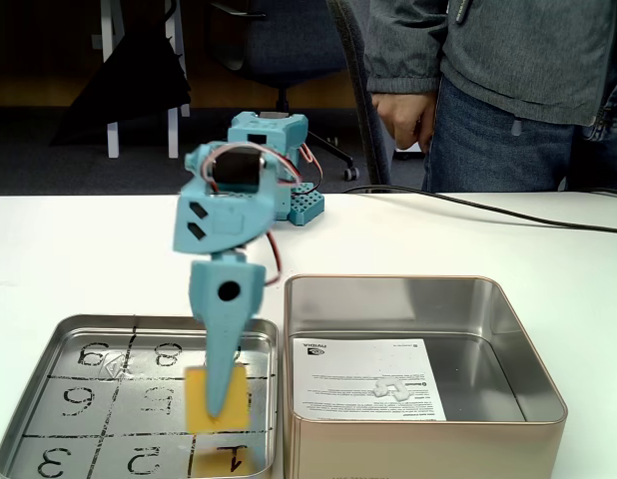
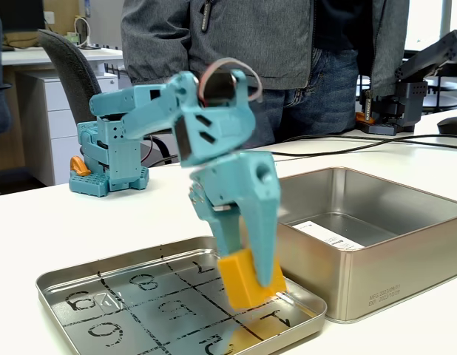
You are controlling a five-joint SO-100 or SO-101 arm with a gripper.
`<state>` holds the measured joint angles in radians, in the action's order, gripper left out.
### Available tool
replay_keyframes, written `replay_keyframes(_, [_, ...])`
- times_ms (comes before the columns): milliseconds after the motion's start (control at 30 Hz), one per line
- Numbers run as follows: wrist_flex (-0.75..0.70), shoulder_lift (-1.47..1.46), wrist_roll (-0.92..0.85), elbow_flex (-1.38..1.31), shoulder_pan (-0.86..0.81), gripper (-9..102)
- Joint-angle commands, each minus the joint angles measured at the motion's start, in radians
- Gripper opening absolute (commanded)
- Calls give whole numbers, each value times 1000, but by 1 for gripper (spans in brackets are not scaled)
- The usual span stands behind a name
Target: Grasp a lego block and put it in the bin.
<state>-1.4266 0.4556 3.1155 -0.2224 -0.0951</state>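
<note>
The bin [image 1: 508, 329] holds a white printed sheet [image 1: 366, 377]; its text is too small to read. The shallow tray [image 1: 79, 334] carries hand-drawn numbers in a black grid. Above the tray, the gripper [image 2: 252, 279] fingers are closed on the lego block [image 2: 243, 277].

A white tabletop [image 1: 79, 259] holds two tins side by side in both fixed views: the deep silver bin [image 1: 425, 299] on the right, the shallow numbered tray [image 1: 64, 344] on the left. The arm's blue base [image 1: 294, 205] and a black cable [image 1: 508, 213] lie at the far edge.
</note>
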Motion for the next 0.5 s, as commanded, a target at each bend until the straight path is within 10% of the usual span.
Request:
replay_keyframes(0, [-6,186,37,-41,-26,0])
replay_keyframes(467, [-80,368,37,-2,321,0])
